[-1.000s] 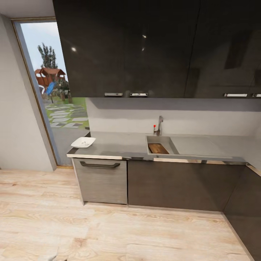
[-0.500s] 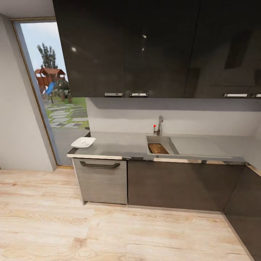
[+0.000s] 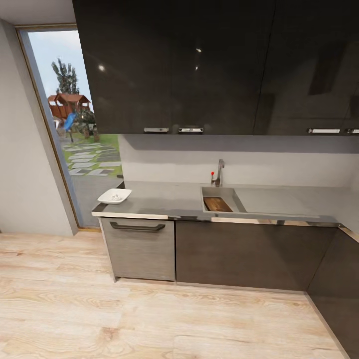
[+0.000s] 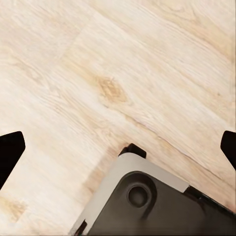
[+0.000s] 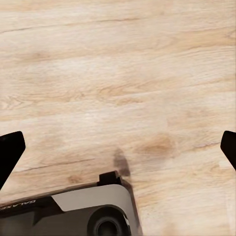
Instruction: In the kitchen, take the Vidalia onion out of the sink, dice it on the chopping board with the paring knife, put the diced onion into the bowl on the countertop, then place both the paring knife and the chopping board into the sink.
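Both my grippers, left gripper [image 4: 118, 147] and right gripper [image 5: 118, 147], hang wide open, empty. Brown wooden chopping board [image 3: 217, 204] leans inside the steel sink [image 3: 234, 195]; guessing it could slide flat.

Countertop [image 3: 164, 199]: grey brushed metal. Sink [image 3: 223, 192]: steel-grey basin; chrome faucet [image 3: 219, 172] w/ red knob. Chopping board [image 3: 217, 204]: brown wood. Bowl [image 3: 114, 196]: glossy white. Upper cabinets [image 3: 199, 65]: glossy black. Lower cabinets [image 3: 239, 252]: dark grey; left drawer front lighter grey w/ dark bar handle. Floor [image 3: 149, 319]: pale wood-grain planks. Fingertips [image 4: 10, 150] in both wrist views: black.
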### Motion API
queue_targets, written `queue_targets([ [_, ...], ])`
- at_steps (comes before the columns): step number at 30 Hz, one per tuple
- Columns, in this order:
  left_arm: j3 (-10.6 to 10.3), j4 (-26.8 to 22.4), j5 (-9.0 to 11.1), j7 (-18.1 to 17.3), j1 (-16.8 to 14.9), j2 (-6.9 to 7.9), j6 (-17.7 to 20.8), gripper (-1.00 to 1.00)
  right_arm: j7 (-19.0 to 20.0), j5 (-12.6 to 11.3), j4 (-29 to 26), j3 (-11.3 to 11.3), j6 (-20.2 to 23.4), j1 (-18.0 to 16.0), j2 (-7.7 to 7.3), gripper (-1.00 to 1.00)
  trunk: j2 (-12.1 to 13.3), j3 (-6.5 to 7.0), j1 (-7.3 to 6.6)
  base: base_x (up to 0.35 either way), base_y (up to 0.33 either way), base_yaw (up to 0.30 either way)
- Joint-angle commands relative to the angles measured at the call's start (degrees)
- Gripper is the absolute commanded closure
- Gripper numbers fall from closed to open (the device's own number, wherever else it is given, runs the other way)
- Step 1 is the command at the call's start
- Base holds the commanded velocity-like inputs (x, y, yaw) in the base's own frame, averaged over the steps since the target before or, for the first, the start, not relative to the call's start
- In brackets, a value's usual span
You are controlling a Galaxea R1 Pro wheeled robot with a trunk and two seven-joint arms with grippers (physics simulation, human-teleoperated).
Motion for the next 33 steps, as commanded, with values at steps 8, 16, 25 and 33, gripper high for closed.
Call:
queue_targets([
  [8, -0.44, -0.09, 0.73, -0.41, -0.02, -3.62, -0.10, -1.00, -0.09, -0.25, 0.11, 0.41, -0.15, -0.04, 0.06, -1.00, -0.04, -0.02, 0.02, 0.000, 0.000, 0.000],
  [16, -0.27, -0.11, 0.70, -0.41, -0.02, -3.86, -0.10, -1.00, -0.09, -0.25, 0.11, 0.44, -0.15, -0.01, 0.09, -1.00, -0.04, -0.02, 0.02, 0.000, 0.000, 0.000],
  [25, -0.43, -0.11, 0.59, -0.41, -0.02, -3.89, -0.10, -1.00, -0.09, -0.25, 0.11, 0.42, -0.15, -0.02, 0.08, -1.00, -0.04, -0.02, 0.02, 0.000, 0.000, 0.000],
  [33, -0.36, -0.11, 0.60, -0.41, -0.02, -3.94, -0.10, -1.00, -0.09, -0.25, 0.11, 0.43, -0.15, -0.03, 0.07, -1.00, -0.04, -0.02, 0.02, 0.000, 0.000, 0.000],
])
